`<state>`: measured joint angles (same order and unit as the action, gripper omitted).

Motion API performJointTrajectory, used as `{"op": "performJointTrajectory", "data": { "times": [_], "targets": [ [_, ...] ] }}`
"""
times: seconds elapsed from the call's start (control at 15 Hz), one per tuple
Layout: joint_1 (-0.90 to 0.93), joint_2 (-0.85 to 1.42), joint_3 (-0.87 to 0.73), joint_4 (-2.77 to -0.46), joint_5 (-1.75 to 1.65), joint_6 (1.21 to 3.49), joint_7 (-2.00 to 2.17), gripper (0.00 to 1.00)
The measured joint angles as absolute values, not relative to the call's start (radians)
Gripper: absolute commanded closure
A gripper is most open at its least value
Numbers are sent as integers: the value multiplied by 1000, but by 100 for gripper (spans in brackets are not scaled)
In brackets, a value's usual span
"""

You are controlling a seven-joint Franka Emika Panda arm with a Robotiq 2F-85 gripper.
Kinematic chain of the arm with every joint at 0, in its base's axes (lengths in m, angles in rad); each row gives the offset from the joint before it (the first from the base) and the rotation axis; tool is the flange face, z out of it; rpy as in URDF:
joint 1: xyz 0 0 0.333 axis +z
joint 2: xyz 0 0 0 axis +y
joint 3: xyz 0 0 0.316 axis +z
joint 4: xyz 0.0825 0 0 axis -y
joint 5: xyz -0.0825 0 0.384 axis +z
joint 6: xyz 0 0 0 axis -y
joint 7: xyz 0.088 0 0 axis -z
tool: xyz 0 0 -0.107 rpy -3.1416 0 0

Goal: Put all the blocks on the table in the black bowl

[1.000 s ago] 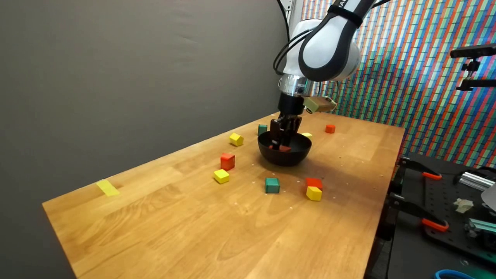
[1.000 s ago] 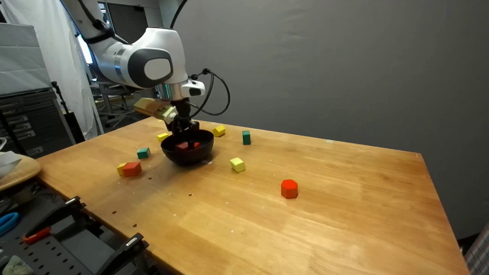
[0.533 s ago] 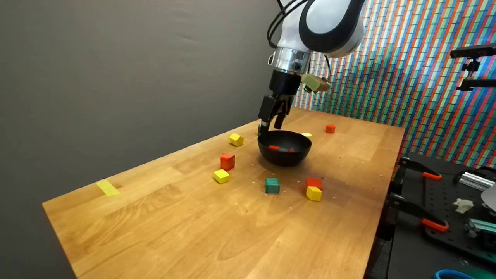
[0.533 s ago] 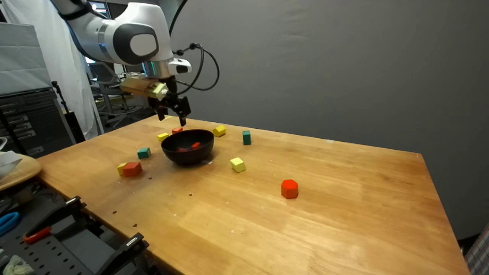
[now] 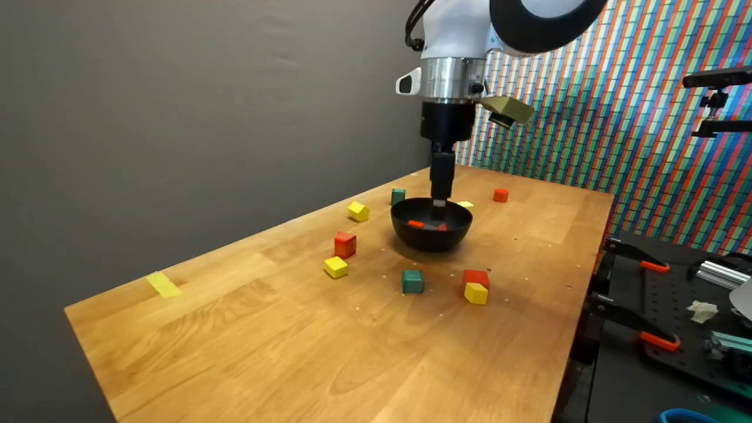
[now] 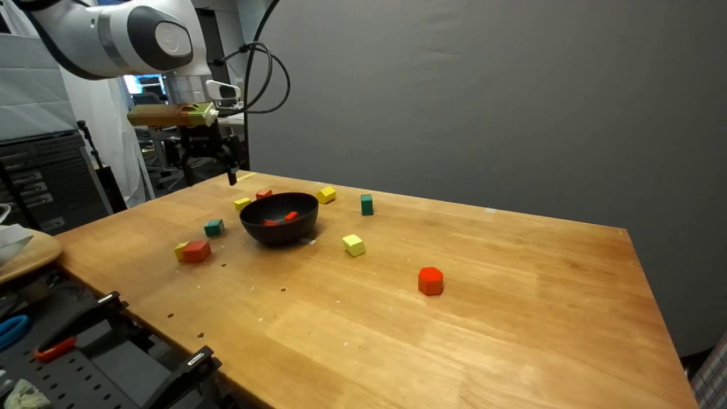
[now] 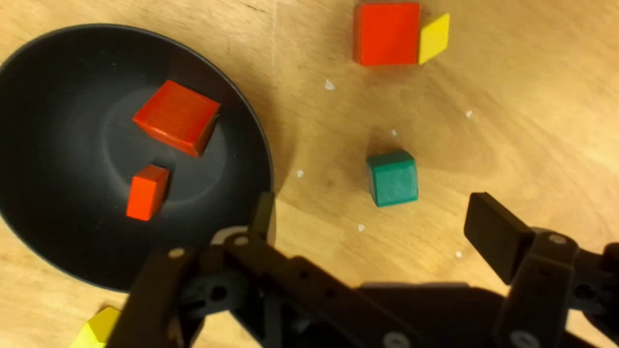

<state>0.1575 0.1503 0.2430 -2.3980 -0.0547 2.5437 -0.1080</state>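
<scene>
Table (image 6: 511, 318), end effector (image 6: 210, 177) now higher

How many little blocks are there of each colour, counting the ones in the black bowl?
Red or orange-red blocks: 5 (3 on the table, 2 in the black bowl)
Yellow blocks: 4, all on the table
Green blocks: 2, both on the table
Total in view: 11

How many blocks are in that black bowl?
2 visible, both reddish: a wide block and, lower in the wrist view, a narrow block. The gripper may hide others.
</scene>
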Motion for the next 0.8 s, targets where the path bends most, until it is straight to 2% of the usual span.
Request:
{"op": "performJointTrajectory", "data": {
  "times": [0.27,0.8],
  "targets": [
    [199,198,208,-2419,-293,2632,-42,0],
    [197,234,234,-2413,-154,2621,-146,0]
  ]
}}
